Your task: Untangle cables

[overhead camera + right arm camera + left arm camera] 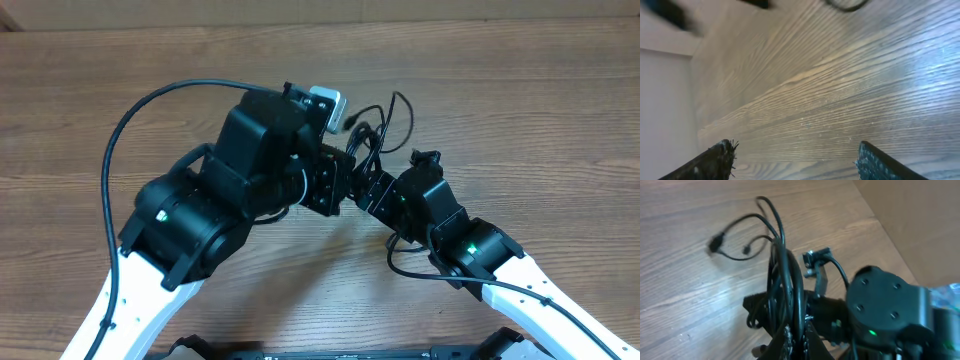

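Note:
The cables [372, 128] are a small bundle of thin black cords near the table's middle, between the two arms. In the left wrist view the cables [785, 280] rise out of my left gripper [799, 339], which is shut on the bundle. Loose ends with small plugs [715, 244] trail over the wood. My left gripper [350, 172] meets the bundle from the left. My right gripper [368, 192] sits just below the bundle. In its own view the right gripper [797, 152] is open wide over bare wood, with only a cable loop [845, 6] at the top edge.
The wooden table [520, 90] extends on all sides. The right arm's black body [885, 305] sits close beside the held bundle. A thick black arm wire [112, 150] arcs out to the left. A pale wall or table edge [662, 100] shows at the back.

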### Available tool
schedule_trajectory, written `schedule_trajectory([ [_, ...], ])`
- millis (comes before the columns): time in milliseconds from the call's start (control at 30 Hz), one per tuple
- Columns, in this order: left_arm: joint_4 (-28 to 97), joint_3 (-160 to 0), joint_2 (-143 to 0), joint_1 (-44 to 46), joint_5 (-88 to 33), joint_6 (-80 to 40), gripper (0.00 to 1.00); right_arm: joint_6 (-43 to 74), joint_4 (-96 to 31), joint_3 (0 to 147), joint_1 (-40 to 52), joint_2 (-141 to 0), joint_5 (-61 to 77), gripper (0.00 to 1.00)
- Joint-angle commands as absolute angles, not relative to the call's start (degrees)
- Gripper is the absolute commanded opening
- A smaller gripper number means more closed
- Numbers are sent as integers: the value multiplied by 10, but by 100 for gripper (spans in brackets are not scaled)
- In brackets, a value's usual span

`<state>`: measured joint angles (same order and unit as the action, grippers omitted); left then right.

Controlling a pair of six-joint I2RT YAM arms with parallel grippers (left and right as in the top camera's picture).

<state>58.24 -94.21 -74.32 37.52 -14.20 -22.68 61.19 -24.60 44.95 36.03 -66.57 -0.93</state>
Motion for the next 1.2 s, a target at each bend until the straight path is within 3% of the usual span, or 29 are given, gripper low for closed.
schedule_trajectory([
  [0,589,-954,-703,354,-199,-225,4,612,-283,451,330,-675,-42,78],
  [333,646,-954,-700,315,-298,-50,4,551,-396,451,245,-631,-42,78],
  [467,652,-954,-700,314,-284,10,4,502,-413,451,243,-581,-37,78],
  [733,653,-954,-701,315,-190,11,4,403,-422,451,243,-487,62,79],
  [900,657,-954,-705,315,-173,11,4,402,-424,451,243,-473,100,79],
  [1067,664,-952,-739,315,-72,-45,5,402,-426,451,243,-473,106,79],
  [1167,664,-952,-774,315,-17,-98,22,402,-434,451,243,-473,106,79],
])
